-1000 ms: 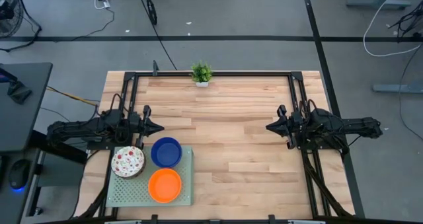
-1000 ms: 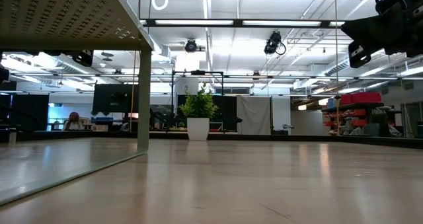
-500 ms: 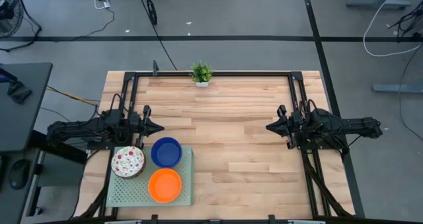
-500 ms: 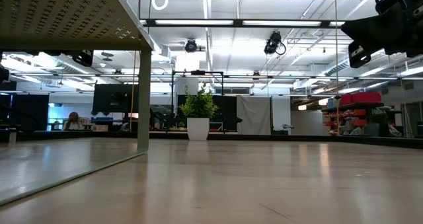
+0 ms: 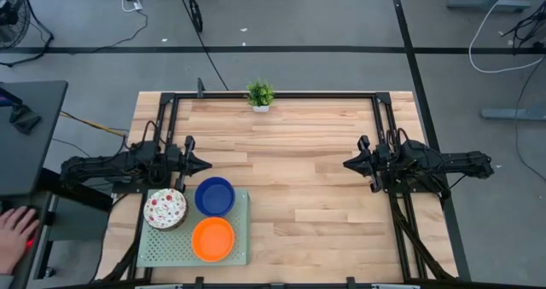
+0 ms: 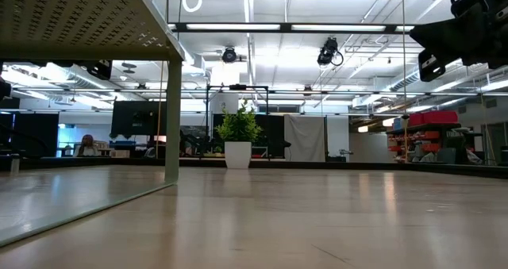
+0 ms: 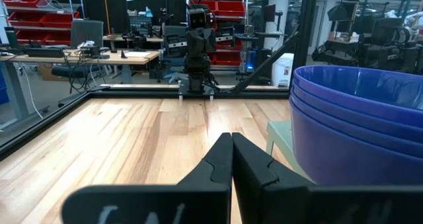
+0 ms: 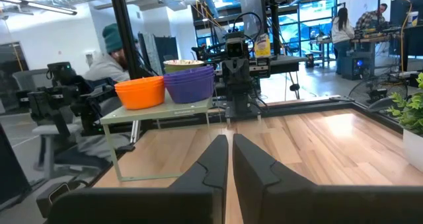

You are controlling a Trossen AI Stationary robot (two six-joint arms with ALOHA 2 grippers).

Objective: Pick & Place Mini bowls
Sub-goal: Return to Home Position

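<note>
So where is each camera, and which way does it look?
High: over the table, straight down; both arms, left gripper and right gripper.
Low: at table-top height, toward the potted plant; right arm up high.
Left wrist: on the left arm, facing the right arm; own shut fingers.
Right wrist: on the right arm, facing the left arm; own shut fingers.
Shared: high and wrist views all see the blue bowls.

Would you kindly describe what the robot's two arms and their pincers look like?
Both the left arm and right arm are black, jointed and slender, with thin cable loops near the wrists. The left pincer and right pincer each have two matte black fingers tapering to narrow tips.
</note>
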